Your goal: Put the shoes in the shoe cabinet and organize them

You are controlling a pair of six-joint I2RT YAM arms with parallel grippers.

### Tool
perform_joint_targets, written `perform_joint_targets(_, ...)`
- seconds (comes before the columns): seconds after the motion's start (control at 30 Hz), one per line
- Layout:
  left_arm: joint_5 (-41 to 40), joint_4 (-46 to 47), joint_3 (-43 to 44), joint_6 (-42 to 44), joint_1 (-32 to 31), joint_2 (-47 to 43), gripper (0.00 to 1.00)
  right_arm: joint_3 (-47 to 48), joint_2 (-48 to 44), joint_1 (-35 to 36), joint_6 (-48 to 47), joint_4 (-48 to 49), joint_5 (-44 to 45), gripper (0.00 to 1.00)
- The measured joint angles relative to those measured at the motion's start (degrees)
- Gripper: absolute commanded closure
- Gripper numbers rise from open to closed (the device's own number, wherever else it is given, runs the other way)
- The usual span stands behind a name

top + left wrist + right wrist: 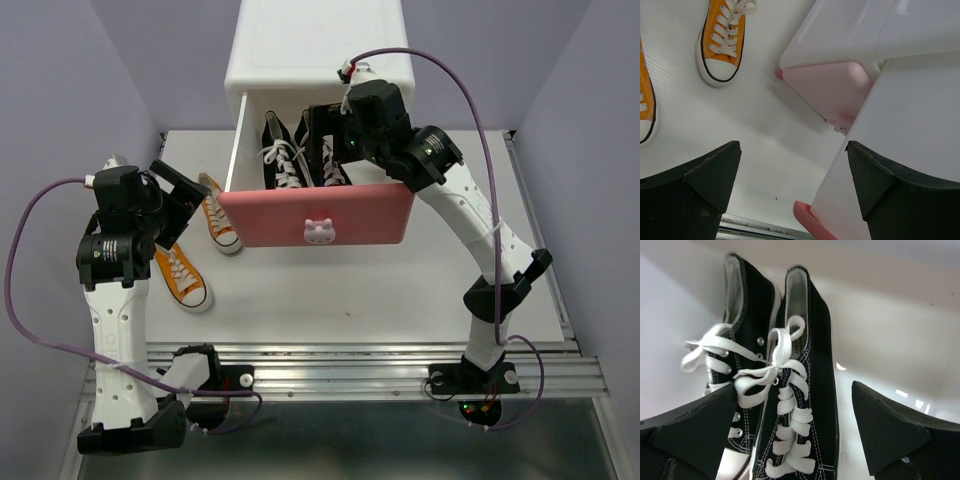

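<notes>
The white shoe cabinet [318, 45] stands at the back, its upper drawer [318, 215] pulled out with the pink front toward me. Two black shoes [285, 155] lie side by side inside the drawer. In the right wrist view the right black shoe [810, 390] lies between my open fingers and the left black shoe [747, 315] lies beside it. My right gripper [327, 150] hangs open over them. Two orange shoes [220, 215] [182, 275] lie on the table left of the drawer. My left gripper [188, 200] is open and empty above them.
In the left wrist view I see two orange shoes [722, 42], the pale pink lower drawer front [832, 90] and the open drawer's white side [905, 150]. The table's metal front rail [330, 375] runs along the near edge. Purple walls stand on both sides.
</notes>
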Motion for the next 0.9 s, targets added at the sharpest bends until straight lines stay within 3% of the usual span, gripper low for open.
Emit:
perform_joint_targets(0.23, 0.4, 0.3, 0.9, 0.1, 0.0, 1.4, 0.01, 0.0, -5.6, 0.0, -2.7, 7.9, -1.0, 0.0)
perform_joint_targets(0.53, 1.0, 3.3, 2.7, 0.8, 0.0, 4.0, 0.01, -1.1, -15.1, 0.0, -2.7, 21.2, -16.1, 0.0)
perform_joint_targets(0.9, 1.3, 4.0, 2.7, 1.4, 0.0, 4.1, 0.01, -1.8, -17.2, 0.0, -1.1, 21.6, -19.5, 0.0)
